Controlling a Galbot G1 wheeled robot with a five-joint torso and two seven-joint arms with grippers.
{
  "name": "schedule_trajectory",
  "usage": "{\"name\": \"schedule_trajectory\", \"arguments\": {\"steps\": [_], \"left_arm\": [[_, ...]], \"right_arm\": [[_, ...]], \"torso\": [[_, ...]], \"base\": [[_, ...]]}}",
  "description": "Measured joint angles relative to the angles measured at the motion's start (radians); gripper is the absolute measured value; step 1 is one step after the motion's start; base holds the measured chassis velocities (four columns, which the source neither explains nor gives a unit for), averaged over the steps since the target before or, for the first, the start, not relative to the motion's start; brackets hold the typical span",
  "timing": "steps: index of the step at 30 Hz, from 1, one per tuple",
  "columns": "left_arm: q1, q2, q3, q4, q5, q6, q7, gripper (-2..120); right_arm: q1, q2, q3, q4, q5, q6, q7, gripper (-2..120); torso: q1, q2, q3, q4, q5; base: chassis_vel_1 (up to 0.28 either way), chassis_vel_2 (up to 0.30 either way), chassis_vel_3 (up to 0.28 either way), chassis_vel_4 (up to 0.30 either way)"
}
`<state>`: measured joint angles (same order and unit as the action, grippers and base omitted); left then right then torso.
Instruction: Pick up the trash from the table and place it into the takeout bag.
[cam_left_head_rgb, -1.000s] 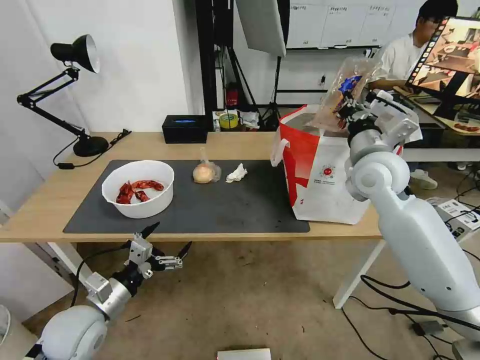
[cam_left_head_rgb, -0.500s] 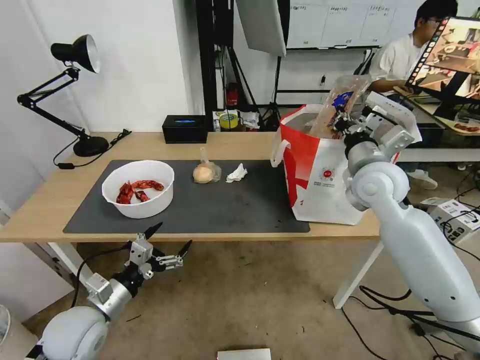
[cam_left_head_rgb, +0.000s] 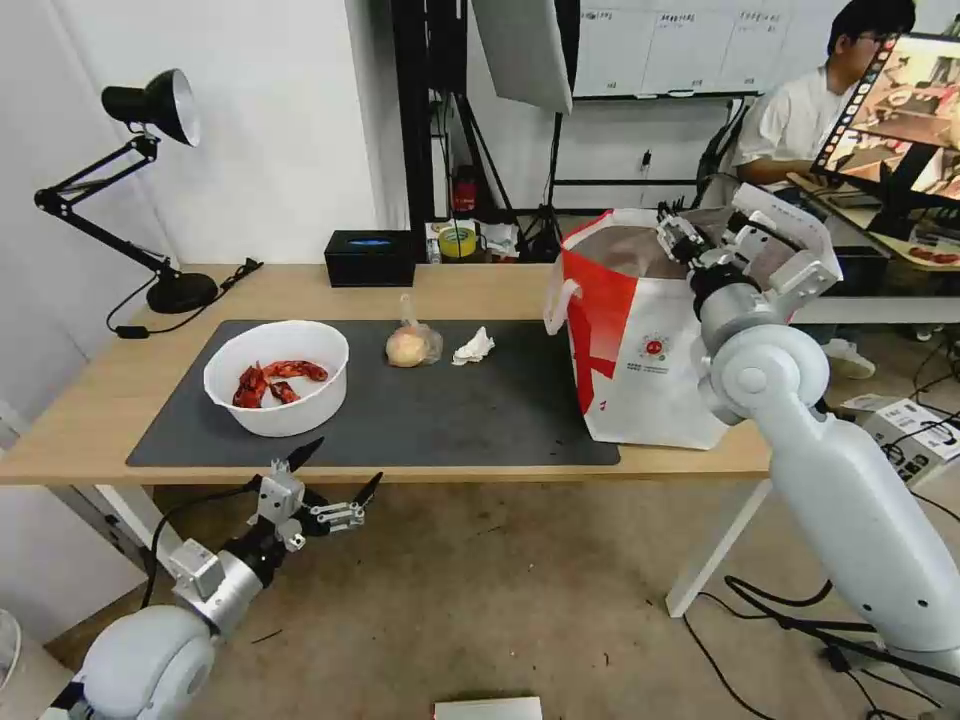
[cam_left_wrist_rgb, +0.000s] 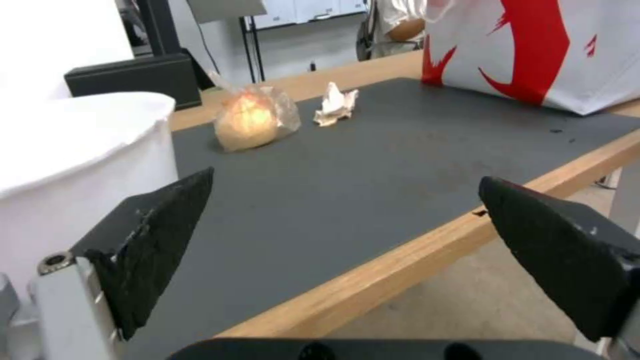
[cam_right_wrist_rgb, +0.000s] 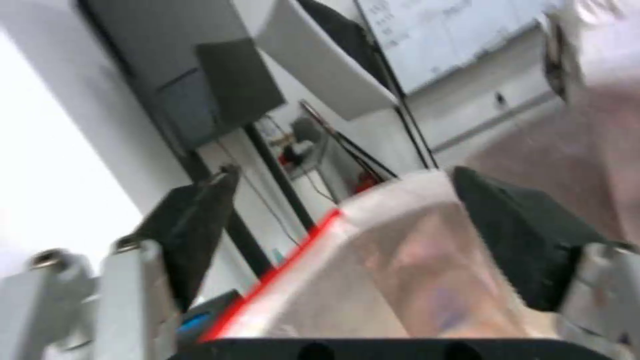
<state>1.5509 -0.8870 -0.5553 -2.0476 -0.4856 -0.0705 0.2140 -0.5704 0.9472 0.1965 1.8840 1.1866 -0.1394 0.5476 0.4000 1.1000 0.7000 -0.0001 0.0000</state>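
Wooden table (cam_left_head_rgb: 480, 285) – red-logo takeout bag (cam_left_head_rgb: 640, 350), right hand (cam_left_head_rgb: 672, 232) spread empty above, left hand (cam_left_head_rgb: 335, 482) open below edge.

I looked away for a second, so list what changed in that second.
The right gripper let go of the clear plastic food packet it held above the white-and-red takeout bag; its jaws now stand open over the bag's mouth. The left gripper, white round bowl, bagged bun and crumpled tissue stayed put.

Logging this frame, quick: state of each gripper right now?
Left gripper: open, empty, below the table's front edge.
Right gripper: open, empty, over the takeout bag's mouth.
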Motion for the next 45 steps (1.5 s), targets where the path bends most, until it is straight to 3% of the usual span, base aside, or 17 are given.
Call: {"name": "schedule_trajectory", "arguments": {"steps": [4,12,17,24,34,45], "left_arm": [[0.001,0.001,-0.011,-0.001,-0.004,-0.001,-0.004,100],[0.007,-0.003,-0.024,0.005,0.006,-0.007,-0.013,100],[0.021,-0.020,-0.043,0.025,0.049,-0.020,-0.049,100],[0.041,-0.038,-0.066,0.033,0.085,-0.025,-0.091,100],[0.102,-0.053,-0.120,0.039,0.107,-0.025,-0.103,100],[0.153,-0.105,-0.150,0.046,0.120,-0.031,-0.105,100]], "right_arm": [[0.005,-0.021,-0.025,0.035,-0.055,0.003,-0.071,99],[-0.097,-0.080,-0.062,0.136,-0.180,0.001,-0.232,100],[-0.288,-0.147,-0.074,0.228,-0.362,0.024,-0.348,100],[-0.474,-0.186,-0.049,0.272,-0.516,0.100,-0.391,100],[-0.710,-0.163,0.002,0.259,-0.633,0.202,-0.396,100],[-0.904,-0.044,0.018,0.168,-0.771,0.352,-0.385,100]], "torso": [[0.000,0.000,0.000,0.0001,0.0000],[0.000,0.000,0.000,0.0002,0.0000],[0.000,0.000,0.000,0.0000,0.0003],[0.000,0.000,0.000,0.0000,-0.0001],[0.000,0.000,0.000,0.0000,0.0000],[0.000,0.000,0.000,0.0000,0.0000]], "base": [[0.000,0.000,0.000,0.000],[0.000,0.000,0.000,0.000],[0.000,0.000,0.000,0.000],[0.000,0.000,0.000,0.000],[0.000,0.000,0.000,0.000],[0.000,0.000,0.000,0.000]]}}
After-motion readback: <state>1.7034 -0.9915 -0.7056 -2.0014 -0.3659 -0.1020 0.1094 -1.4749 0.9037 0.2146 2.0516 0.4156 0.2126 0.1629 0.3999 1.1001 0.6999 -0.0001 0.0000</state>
